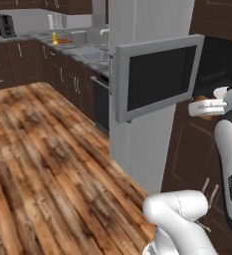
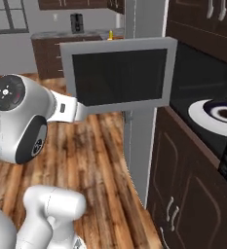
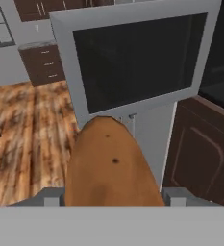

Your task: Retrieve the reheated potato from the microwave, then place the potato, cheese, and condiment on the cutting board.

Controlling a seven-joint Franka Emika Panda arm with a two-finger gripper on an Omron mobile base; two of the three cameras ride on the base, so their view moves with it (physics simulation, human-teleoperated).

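Beside the dark cabinets, the microwave point(image 2: 202, 92) stands with its grey-framed glass door point(image 2: 119, 78) swung wide open over the wooden floor point(image 1: 43, 159), and its round turntable point(image 2: 213, 115) holds a dark-blue-rimmed plate inside the cavity. Just outside that opening, in the left base view, the gripper point(image 1: 207, 107) holds out level. Between its jaws sits the potato point(image 3: 111, 166), brown and speckled, clamped from both sides in the hand view, clear of the microwave and in front of the door
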